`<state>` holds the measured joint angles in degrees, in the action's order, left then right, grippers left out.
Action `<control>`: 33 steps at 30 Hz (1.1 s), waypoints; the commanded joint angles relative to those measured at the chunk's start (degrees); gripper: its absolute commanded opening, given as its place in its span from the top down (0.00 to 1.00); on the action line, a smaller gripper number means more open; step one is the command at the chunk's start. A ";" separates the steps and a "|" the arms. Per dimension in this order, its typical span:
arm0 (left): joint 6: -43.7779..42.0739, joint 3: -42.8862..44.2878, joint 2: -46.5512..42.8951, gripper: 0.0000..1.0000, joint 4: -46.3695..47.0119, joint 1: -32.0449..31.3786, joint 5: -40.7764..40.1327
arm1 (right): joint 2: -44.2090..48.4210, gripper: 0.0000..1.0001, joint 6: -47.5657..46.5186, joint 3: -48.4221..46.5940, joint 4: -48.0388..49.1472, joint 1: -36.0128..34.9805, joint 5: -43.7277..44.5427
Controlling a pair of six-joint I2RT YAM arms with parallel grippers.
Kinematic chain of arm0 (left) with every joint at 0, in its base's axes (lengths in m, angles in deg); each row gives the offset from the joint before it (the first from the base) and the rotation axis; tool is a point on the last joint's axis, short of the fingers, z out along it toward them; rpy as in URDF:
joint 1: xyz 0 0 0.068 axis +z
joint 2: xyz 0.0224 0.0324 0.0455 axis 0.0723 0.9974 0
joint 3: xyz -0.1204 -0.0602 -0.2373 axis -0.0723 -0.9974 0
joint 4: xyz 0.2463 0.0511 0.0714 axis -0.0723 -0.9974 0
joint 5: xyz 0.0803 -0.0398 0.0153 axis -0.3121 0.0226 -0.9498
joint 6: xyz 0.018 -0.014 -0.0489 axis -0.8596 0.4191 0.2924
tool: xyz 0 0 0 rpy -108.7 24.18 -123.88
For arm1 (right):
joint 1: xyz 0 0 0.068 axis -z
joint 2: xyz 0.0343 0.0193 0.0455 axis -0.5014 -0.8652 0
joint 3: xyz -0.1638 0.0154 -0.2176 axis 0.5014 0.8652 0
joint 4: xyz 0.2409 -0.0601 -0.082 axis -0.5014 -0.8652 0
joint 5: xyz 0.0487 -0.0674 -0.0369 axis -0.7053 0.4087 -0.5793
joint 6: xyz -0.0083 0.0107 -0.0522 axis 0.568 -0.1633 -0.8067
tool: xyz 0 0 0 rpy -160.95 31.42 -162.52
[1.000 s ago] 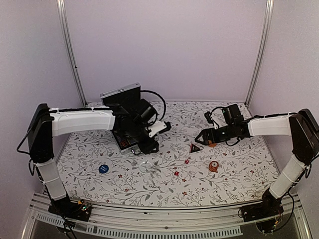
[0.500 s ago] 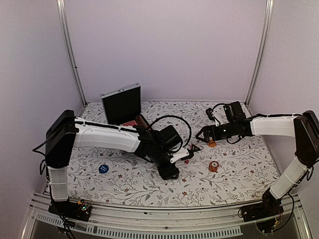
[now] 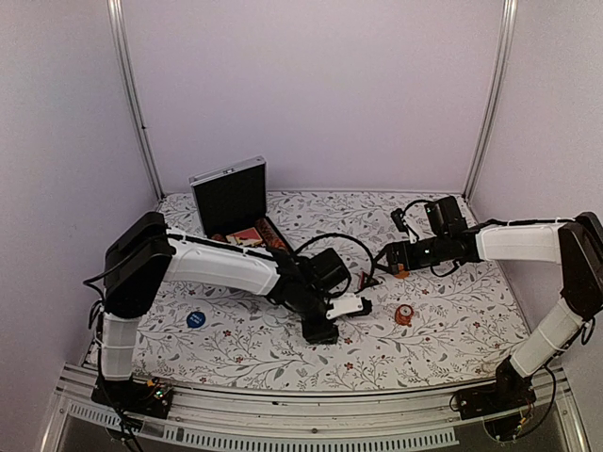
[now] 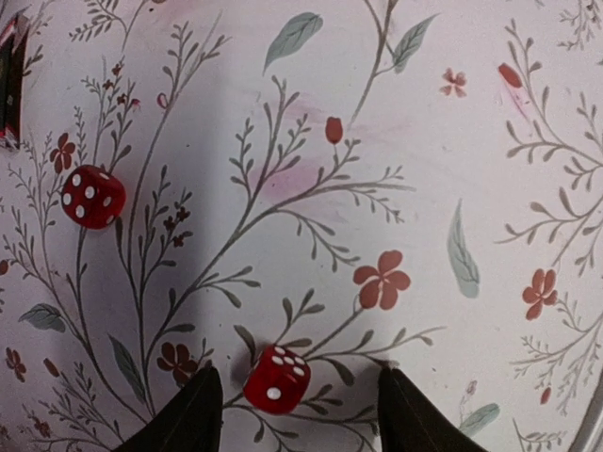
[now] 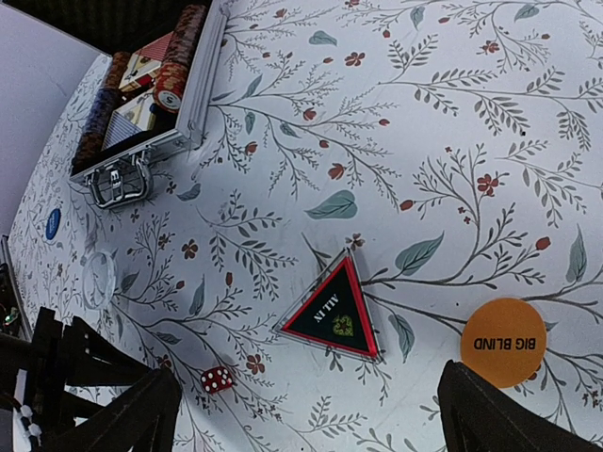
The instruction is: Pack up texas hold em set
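1. The left claw (image 4: 297,419) points down at a slant at the table. Its two black fingers (image 4: 184,419) stand apart. A tiny red dice (image 4: 276,379) sits between them, and neither finger touches it.
2. A second red dice (image 4: 92,196) lies well off to one side on the flowery cloth (image 4: 424,141).
3. The left arm (image 3: 221,264) reaches low from the left side to the middle of the table. It bends down at the wrist.
4. The right claw (image 5: 311,424) is wide open and holds nothing. It hangs low over the cloth.
5. The triangle token (image 5: 334,313) lies flat just in front of the right claw, with one corner pointing away from it. An orange round token (image 5: 504,342) lies near it.
6. The right arm (image 3: 513,240) stretches in from the right side, almost level.
7. The silver case (image 5: 200,89) sits open at the back left of the table. Its long side runs left to right, a bit slanted.
8. The lid (image 3: 231,196) stands up at the back with its black inside facing the front.
9. Reddish chip rows (image 5: 174,71) and card decks (image 5: 139,68) lie inside the case. The rows run from the lid toward the front edge.
10. A blue round token (image 3: 195,318) lies near the front left.
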<state>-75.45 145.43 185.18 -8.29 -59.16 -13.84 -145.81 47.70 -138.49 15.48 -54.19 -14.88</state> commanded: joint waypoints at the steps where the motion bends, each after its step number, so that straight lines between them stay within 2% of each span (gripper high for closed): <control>1: -3.33 2.18 1.17 0.44 0.65 0.17 -0.76 | 0.87 0.01 0.45 0.62 1.42 -0.17 -0.57; 20: -4.82 4.28 1.56 0.66 -2.01 1.43 1.91 | -0.29 0.01 0.98 0.93 2.17 -0.17 -1.51; 33: -4.40 4.39 0.85 0.75 -3.75 2.39 2.80 | -0.25 0.01 1.07 1.20 2.26 -0.18 -1.47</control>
<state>-79.82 148.53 186.36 -10.83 -57.83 -12.16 -145.81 48.55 -138.14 16.40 -54.21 -15.91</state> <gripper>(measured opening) 0.261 0.989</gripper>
